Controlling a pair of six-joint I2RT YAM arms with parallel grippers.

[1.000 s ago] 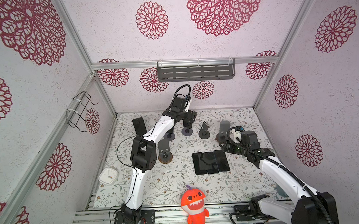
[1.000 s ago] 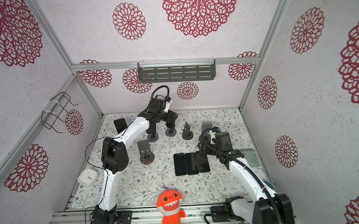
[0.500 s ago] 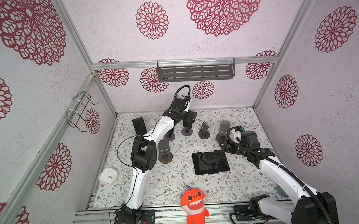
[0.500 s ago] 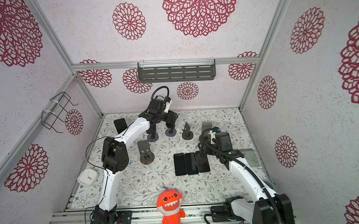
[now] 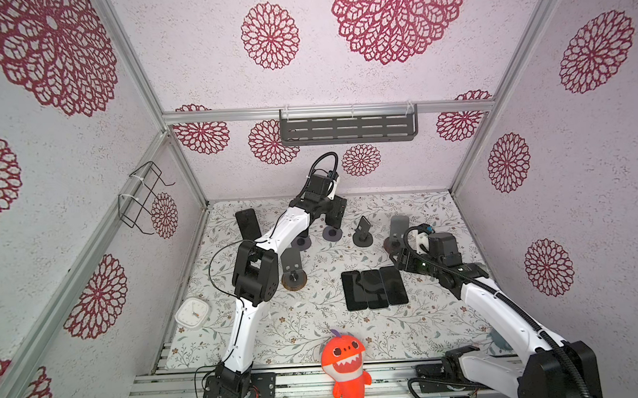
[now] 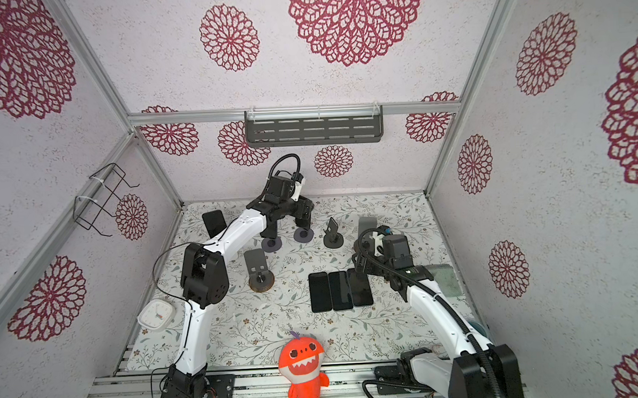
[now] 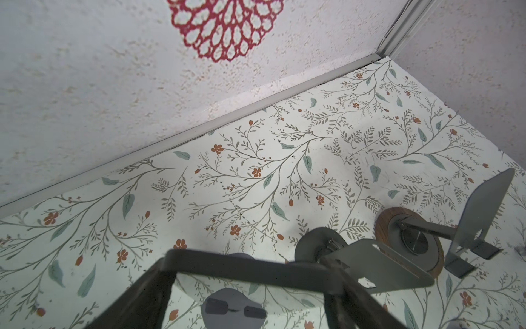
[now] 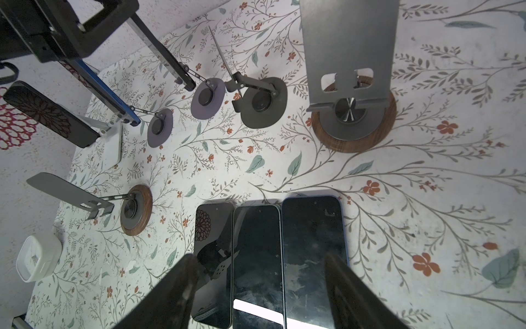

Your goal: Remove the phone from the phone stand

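1. Your left gripper [image 5: 334,217] reaches to the back row of the table. It sits over the phone [image 8: 162,54], which leans on its phone stand [image 8: 206,98], the one with the round purple-grey base. The phone is not yet lifted.
2. In the left wrist view the fingers [image 7: 136,299] are open at both side edges of the phone near its top, not yet pinching it. A grip there would probably leave the lower edge free to slide out of the stand's lip.
3. The stand looks light, so it may rise with the phone. Pull along the lean rather than straight back.
4. A blue-edged phone [image 8: 113,96] stands just beside on its own stand, so keep your wrist clear of it.
5. Your right gripper [image 8: 259,256] hovers empty, fingers wide apart, over three flat phones [image 8: 313,228] lying side by side. That is likely the drop-off row, and it is well apart from the grasp.
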